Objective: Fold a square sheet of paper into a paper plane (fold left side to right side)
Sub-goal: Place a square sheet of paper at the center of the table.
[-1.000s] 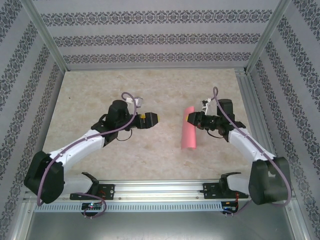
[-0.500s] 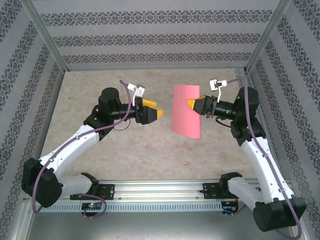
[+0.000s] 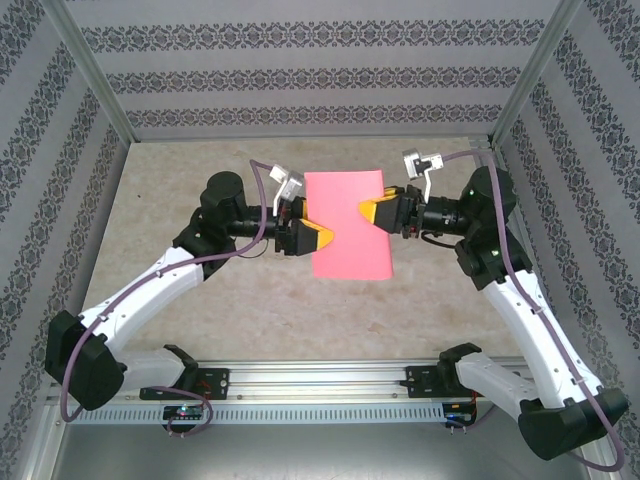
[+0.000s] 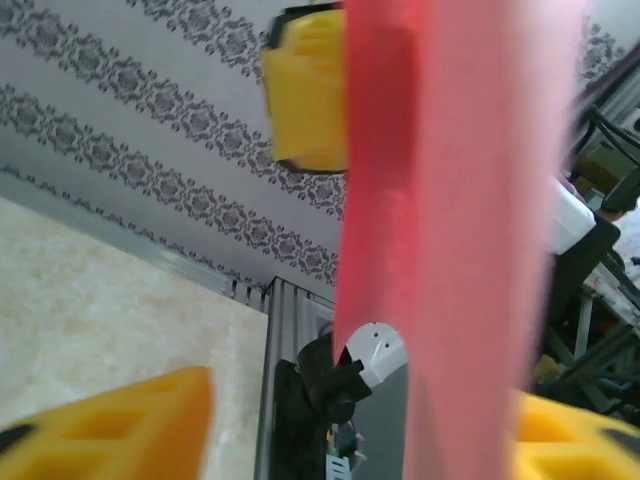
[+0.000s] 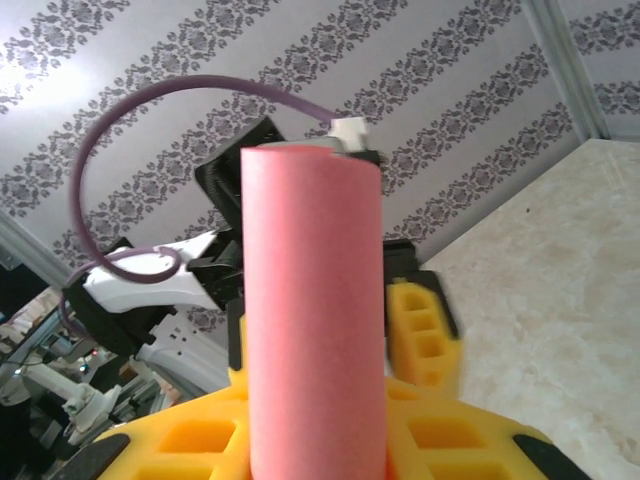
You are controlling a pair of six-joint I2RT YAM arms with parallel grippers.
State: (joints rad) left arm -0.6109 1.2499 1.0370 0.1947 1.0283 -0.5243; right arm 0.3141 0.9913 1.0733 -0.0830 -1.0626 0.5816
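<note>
right gripper (image 3: 372,213) is seen clamped on the right edge of the square sheet of paper (image 3: 345,215), held aloft mid-scene, with left gripper (image 3: 322,238) spread open astride its left edge; judged thin, floppy and crease-prone, it is best pinched at the edges.

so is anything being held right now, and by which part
The right claw is shut on the square sheet of paper at its right edge. The left claw is open around its left edge.
</note>
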